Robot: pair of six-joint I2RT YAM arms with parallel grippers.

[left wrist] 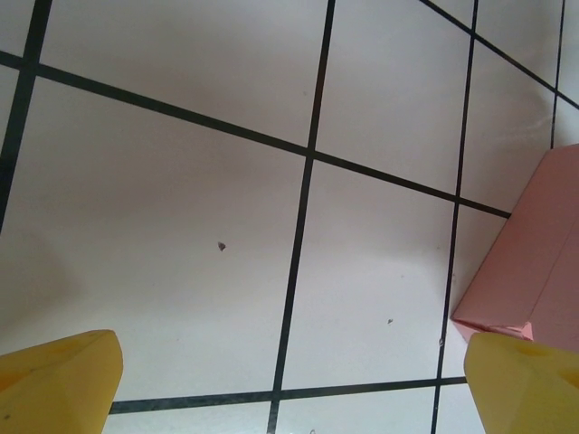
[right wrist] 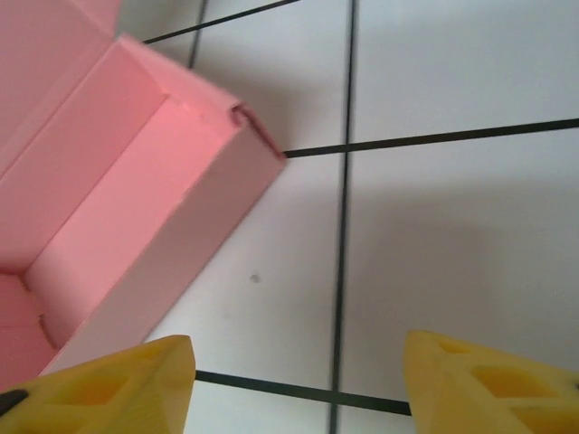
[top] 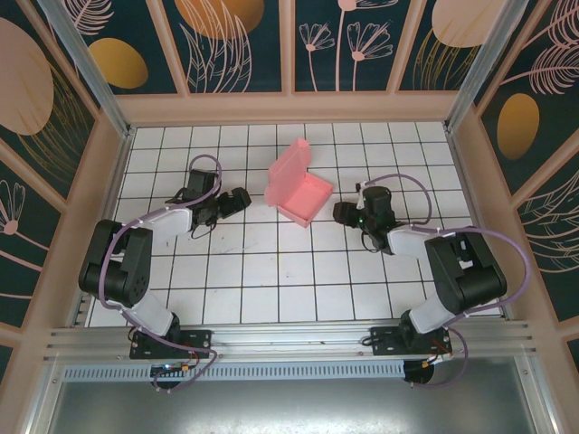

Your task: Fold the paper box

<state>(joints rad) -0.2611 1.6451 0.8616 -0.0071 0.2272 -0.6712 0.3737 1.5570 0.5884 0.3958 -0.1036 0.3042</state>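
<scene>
**A:** From above, the paper box [top: 298, 190] sits mid-table with its lid raised, bare pink card inside. It lies between the left gripper [top: 242, 199] and the right gripper [top: 342, 213], touching neither.

**B:** Left wrist: jaws spread wide over white tiles [left wrist: 181, 181], box corner beside one finger.

**A:** Right wrist: fingers parted, nothing pinched, open tray just beside them.

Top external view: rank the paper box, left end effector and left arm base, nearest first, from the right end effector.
1. paper box, just to its left.
2. left end effector, beyond the box.
3. left arm base, near-left table edge.
</scene>
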